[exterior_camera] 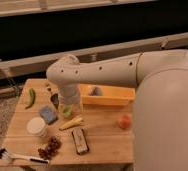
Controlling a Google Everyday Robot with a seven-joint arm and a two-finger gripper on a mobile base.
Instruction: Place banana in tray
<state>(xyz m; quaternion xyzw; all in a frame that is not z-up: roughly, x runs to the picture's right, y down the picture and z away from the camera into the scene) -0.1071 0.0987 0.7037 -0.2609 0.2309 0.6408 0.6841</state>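
Observation:
The banana (71, 123) is small and pale yellow. It lies on the wooden table (104, 142) just below my gripper. My gripper (67, 107) hangs down from the white arm over the table's middle left, right above the banana's upper end. The tray (112, 96) is an orange-yellow bin to the right of the gripper, at the table's back, with a small dark object inside it.
A green curved vegetable (30, 97) lies at the left. A blue sponge (48, 114), a white round tub (37, 126), red grapes (50, 147), a brush (17, 156), a dark bar (80, 140) and a peach-coloured fruit (124, 121) lie around.

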